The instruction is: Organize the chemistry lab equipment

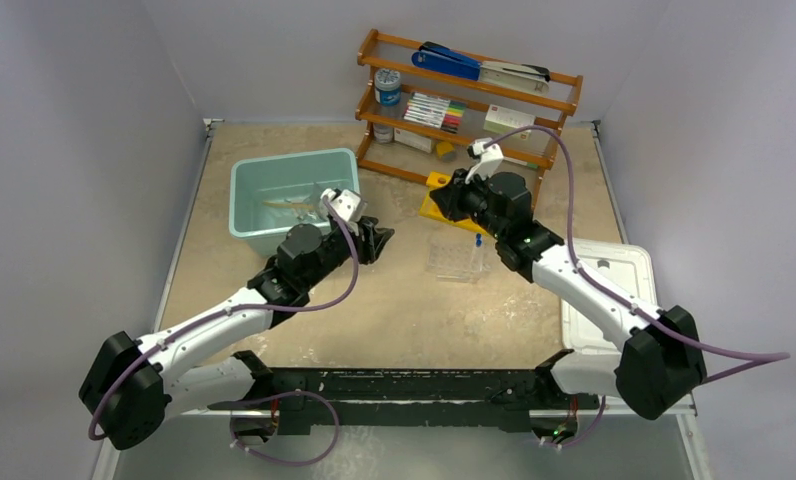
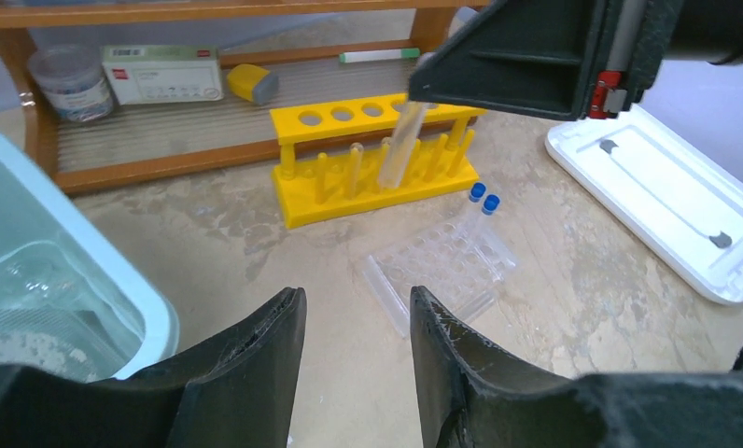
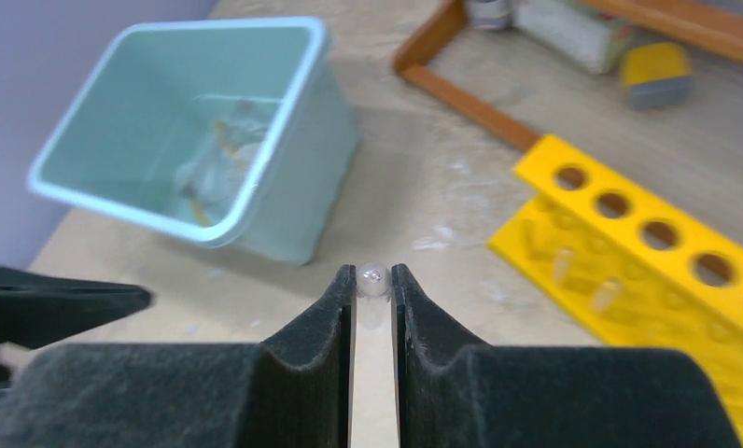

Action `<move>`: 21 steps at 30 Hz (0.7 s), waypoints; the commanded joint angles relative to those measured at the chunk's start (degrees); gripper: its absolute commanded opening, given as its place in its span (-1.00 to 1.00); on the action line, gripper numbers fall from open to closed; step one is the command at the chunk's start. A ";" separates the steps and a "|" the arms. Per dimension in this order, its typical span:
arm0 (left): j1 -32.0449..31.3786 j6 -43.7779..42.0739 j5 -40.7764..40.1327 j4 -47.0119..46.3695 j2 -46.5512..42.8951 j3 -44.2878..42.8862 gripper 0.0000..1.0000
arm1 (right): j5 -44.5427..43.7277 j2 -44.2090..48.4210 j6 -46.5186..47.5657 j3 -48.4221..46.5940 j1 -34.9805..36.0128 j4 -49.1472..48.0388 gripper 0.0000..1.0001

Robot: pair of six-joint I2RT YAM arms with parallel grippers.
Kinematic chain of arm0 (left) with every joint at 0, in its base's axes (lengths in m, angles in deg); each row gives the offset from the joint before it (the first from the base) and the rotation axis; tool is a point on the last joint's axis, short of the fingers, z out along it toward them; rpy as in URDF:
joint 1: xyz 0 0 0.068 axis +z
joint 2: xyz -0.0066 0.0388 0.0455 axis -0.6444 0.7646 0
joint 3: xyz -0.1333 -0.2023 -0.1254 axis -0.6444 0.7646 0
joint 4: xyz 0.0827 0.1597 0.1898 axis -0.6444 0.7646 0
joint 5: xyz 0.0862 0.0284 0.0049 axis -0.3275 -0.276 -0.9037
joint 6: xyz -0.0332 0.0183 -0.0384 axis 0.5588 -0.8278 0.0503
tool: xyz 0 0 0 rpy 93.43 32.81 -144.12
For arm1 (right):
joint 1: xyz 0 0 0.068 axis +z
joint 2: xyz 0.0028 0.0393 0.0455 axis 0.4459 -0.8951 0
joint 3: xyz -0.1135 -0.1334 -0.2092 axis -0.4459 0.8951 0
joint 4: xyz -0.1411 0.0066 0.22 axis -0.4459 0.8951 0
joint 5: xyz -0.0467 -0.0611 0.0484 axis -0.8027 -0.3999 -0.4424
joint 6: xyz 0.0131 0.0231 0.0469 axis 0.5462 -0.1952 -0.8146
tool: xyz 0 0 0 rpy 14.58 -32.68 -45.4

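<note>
My right gripper (image 3: 374, 273) is shut on a clear test tube (image 2: 400, 145), whose rounded end (image 3: 374, 282) shows between the fingertips. The left wrist view shows it held tilted in the air in front of the yellow holed rack (image 2: 377, 163). My left gripper (image 2: 357, 299) hangs open above bare table with nothing between its fingers, between the teal bin (image 1: 294, 195) and a clear square dish (image 2: 442, 266). Two blue-capped tubes (image 2: 484, 196) lie on the dish, caps at its far edge. An amber tube and clear items (image 3: 214, 154) lie inside the bin.
The bin's white lid (image 1: 609, 295) lies flat at the right. A wooden shelf (image 1: 469, 100) at the back holds a blue stapler (image 1: 444, 58), markers (image 1: 436, 110) and boxes. The yellow rack (image 1: 444, 205) stands just in front of the shelf.
</note>
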 commanded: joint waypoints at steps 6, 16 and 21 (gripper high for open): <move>0.04 5.00 -8.95 -6.02 -1.74 2.08 -0.10 | -27.83 8.45 9.45 8.83 -1.04 -6.87 -0.91; 0.03 6.02 -8.97 -7.55 -0.05 2.52 -0.09 | -37.24 8.23 12.83 13.93 -3.19 -11.26 -0.90; 0.04 6.04 -9.25 -7.38 -0.08 2.73 -0.08 | -38.70 7.03 12.39 14.66 -3.88 -11.80 -0.90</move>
